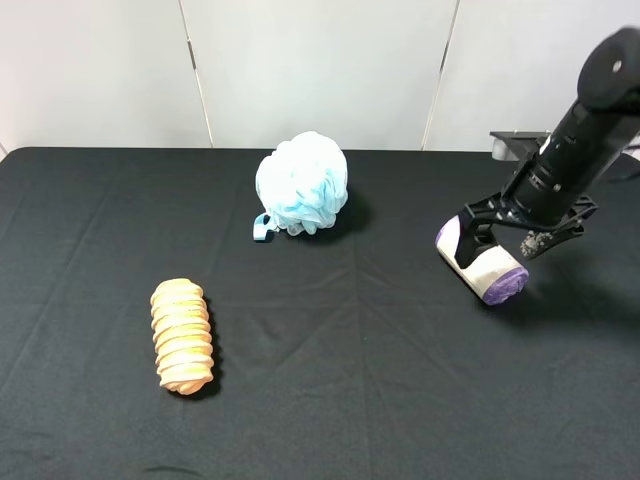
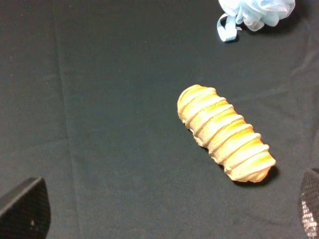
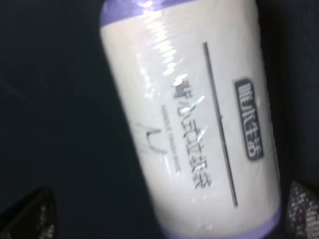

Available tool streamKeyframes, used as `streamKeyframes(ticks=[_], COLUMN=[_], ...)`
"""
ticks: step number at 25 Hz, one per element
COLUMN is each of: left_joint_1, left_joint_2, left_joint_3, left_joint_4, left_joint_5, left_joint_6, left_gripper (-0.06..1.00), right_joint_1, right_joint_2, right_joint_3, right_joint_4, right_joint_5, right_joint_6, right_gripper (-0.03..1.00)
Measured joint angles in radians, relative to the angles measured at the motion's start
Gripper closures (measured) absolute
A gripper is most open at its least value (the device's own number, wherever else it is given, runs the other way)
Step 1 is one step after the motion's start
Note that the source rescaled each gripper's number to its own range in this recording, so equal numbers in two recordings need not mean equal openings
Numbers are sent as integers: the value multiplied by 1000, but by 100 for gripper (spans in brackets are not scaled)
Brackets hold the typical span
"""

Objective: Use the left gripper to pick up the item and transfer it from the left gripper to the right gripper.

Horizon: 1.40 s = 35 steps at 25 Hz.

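Note:
The item (image 1: pixel 490 270) is a roll with purple ends and a cream printed label, lying tilted on the black cloth at the right. It fills the right wrist view (image 3: pixel 199 124). My right gripper (image 1: pixel 507 248) is lowered over it with one finger on each side, and there is a visible gap on at least one side. In the right wrist view the right gripper (image 3: pixel 169 219) shows only its two fingertips, wide apart. My left gripper (image 2: pixel 167 214) is open and empty, above the cloth near the orange loaf. It is out of the exterior high view.
A ridged orange loaf (image 1: pixel 182 335) lies at the front left; it also shows in the left wrist view (image 2: pixel 227 133). A light-blue bath pouf (image 1: pixel 301 184) sits at the back middle, and its edge shows in the left wrist view (image 2: pixel 256 11). A black cloth (image 1: pixel 340 400) covers the table.

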Motion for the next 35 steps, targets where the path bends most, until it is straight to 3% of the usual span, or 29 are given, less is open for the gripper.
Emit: streamKeyframes(ticks=[5, 17, 26, 35], left_joint_1=[0, 0, 0, 0], left_joint_2=[0, 0, 0, 0], left_joint_3=[0, 0, 0, 0], left_joint_4=[0, 0, 0, 0], left_joint_5=[0, 0, 0, 0], left_joint_6=[0, 0, 0, 0], left_gripper=[-6, -6, -6, -6], right_joint_1=[0, 0, 0, 0], right_joint_2=[-18, -377, -697, -1088], right_joint_3=[-72, -69, 121, 356], right_joint_4=[0, 0, -9, -54], right_joint_5=[147, 279, 296, 200], right_joint_6=[11, 12, 12, 12], right_gripper=[-3, -3, -3, -3])
